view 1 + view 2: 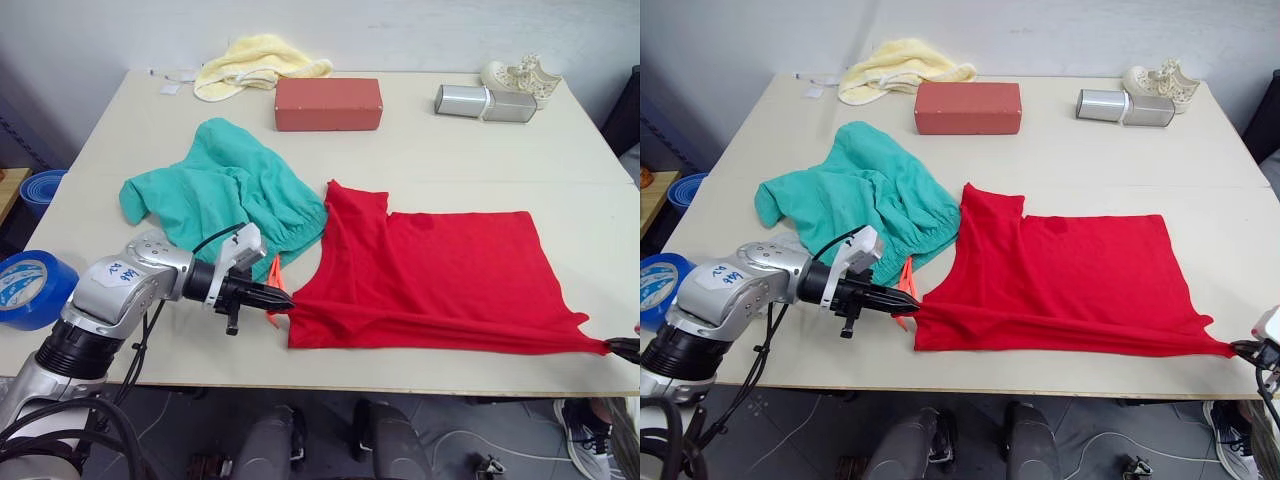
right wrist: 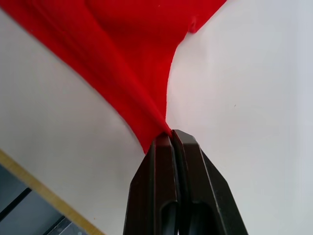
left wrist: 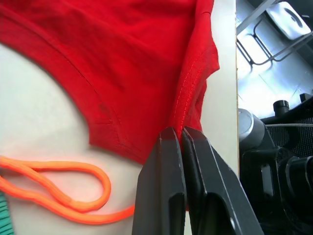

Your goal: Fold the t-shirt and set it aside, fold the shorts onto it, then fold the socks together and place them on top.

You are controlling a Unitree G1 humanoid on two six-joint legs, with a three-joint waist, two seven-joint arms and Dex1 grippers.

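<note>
Tabletop: one t-shirt, one shorts.

The right gripper is running off the head view's edge, only its dark fingertips showing. The t-shirt is lying over part of the shorts' waistband, and its chest print is not showing. The blue tape roll is being cropped at the frame's side.
</note>
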